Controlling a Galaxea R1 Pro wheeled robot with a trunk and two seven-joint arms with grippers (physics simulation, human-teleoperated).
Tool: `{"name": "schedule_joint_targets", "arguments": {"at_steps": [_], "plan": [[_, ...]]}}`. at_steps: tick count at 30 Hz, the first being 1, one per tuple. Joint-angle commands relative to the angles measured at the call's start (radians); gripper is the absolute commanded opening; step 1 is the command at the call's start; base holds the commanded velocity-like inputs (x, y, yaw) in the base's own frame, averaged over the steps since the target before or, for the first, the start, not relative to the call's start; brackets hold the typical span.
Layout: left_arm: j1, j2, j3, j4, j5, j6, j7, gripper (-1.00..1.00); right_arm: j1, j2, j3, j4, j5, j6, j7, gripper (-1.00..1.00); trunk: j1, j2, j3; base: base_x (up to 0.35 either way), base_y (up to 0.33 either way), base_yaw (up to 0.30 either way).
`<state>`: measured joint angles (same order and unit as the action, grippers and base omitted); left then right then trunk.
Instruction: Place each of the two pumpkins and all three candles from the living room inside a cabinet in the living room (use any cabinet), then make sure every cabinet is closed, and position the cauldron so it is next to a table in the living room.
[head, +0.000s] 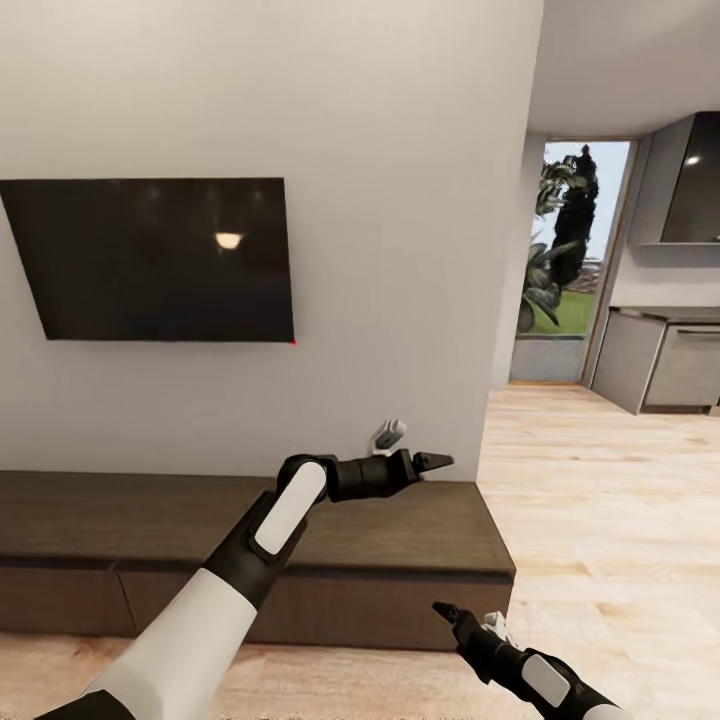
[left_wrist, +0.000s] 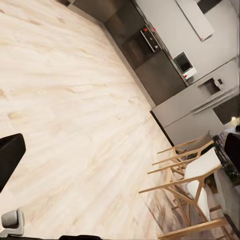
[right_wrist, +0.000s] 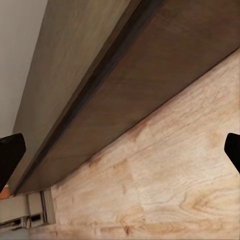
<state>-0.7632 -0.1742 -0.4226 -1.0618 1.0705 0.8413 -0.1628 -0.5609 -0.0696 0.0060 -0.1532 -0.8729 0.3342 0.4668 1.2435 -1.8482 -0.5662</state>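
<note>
You face the cabinet (head: 250, 550), drawers shut beneath the television (head: 150, 258), with your left end effector (head: 425, 450) above its top and right end effector (head: 455, 612) before its front, both wide and empty, presumably ready to open a drawer.

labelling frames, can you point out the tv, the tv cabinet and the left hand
tv (head: 160, 258), head view, middle of the dark screen
tv cabinet (head: 120, 510), head view, bare wooden top
left hand (head: 425, 452), head view, between its fingertips
</note>
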Motion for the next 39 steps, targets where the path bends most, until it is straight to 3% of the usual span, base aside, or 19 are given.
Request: {"name": "schedule_joint_targets", "arguments": {"at_steps": [1,4,17,22,27,39], "plan": [[-0.001,0.000,0.001,0.000,-0.004,0.002,-0.013,1.00,-0.001,-0.001,0.000,0.000,-0.006,0.006,0.001,1.00,0.004,-0.008,-0.004,0.000,0.000,0.000],[-0.001,0.000,0.001,0.000,-0.004,0.000,-0.039,1.00,-0.001,-0.001,-0.004,-0.001,-0.008,0.008,0.006,1.00,0.015,-0.029,-0.014,0.000,0.000,0.000],[-0.001,0.000,0.007,0.006,-0.003,-0.007,-0.046,1.00,-0.001,0.001,-0.005,-0.002,-0.015,0.007,0.015,1.00,0.065,-0.120,-0.054,0.000,0.000,0.000],[-0.001,0.000,0.004,0.006,-0.004,-0.007,-0.048,1.00,0.001,0.001,-0.005,0.000,-0.015,0.013,0.085,1.00,0.084,-0.155,-0.070,0.000,0.000,0.000],[-0.001,0.000,0.000,0.006,-0.006,-0.005,-0.056,1.00,0.003,0.001,-0.002,0.001,-0.008,0.013,0.230,1.00,0.104,-0.190,-0.086,0.000,0.000,0.000],[-0.001,0.000,-0.001,0.004,-0.006,-0.004,-0.111,1.00,0.004,0.000,-0.002,0.001,-0.009,0.005,0.248,1.00,0.150,-0.274,-0.119,0.000,0.000,-0.146]]}}
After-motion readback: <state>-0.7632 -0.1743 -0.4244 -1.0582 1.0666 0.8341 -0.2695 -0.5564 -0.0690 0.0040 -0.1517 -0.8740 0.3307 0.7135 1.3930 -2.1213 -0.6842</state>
